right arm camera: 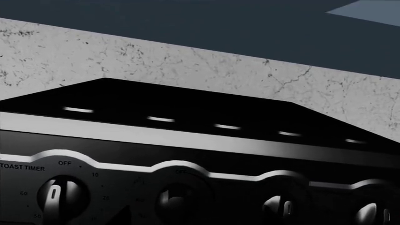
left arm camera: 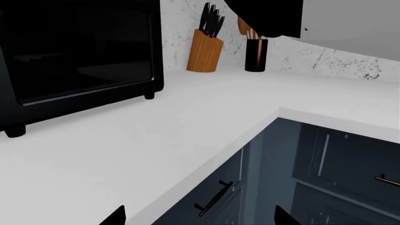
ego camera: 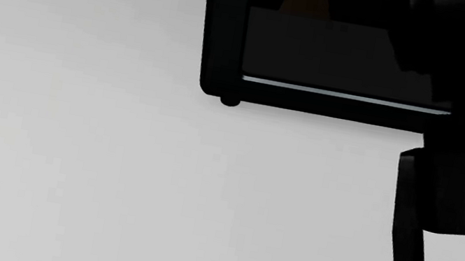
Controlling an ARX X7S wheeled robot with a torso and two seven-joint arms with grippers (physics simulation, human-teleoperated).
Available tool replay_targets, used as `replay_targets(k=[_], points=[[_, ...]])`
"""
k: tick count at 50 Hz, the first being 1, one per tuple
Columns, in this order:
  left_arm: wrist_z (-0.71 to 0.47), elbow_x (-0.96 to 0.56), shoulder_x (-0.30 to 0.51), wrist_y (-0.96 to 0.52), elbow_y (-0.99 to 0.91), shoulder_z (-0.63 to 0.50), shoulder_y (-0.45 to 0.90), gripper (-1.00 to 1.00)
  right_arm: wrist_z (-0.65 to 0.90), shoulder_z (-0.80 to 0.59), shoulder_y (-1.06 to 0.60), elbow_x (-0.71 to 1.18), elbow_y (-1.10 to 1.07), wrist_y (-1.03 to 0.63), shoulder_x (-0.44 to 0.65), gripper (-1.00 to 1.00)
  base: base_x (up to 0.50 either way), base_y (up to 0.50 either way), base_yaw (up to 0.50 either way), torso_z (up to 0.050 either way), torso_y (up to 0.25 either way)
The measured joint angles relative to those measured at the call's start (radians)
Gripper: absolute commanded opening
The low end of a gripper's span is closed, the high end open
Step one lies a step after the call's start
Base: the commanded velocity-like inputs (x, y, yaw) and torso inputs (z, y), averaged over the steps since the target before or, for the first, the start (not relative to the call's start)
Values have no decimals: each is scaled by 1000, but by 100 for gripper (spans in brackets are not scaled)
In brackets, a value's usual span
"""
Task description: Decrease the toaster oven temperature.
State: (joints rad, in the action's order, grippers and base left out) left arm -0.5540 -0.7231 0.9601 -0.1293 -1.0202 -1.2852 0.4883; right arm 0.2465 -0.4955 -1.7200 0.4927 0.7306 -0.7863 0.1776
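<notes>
The toaster oven [ego camera: 320,60] sat on the white counter [ego camera: 113,167] at about one o'clock from the robot, its row of knobs [right arm camera: 59,194] filling the right wrist view. Beyond it against the wall, a wooden knife block [left arm camera: 204,50] held black-handled knives, just beside a black holder [left arm camera: 255,54] of wooden utensils. The left claw's [left arm camera: 196,219] tips stood apart; the right claw I could not tell.

knife block [left arm camera: 204,51] by backsplash | dark utensil holder [left arm camera: 255,54] beside it, contents unclear | white counter [left arm camera: 125,150]
</notes>
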Motion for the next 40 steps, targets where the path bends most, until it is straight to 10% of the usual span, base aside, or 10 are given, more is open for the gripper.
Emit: replay_targets(k=[40], points=[[-4,32,12,37,16,-34,-15,100,-72,-42,-62,-45,301,167,-80,100,0,0,0,0,0]])
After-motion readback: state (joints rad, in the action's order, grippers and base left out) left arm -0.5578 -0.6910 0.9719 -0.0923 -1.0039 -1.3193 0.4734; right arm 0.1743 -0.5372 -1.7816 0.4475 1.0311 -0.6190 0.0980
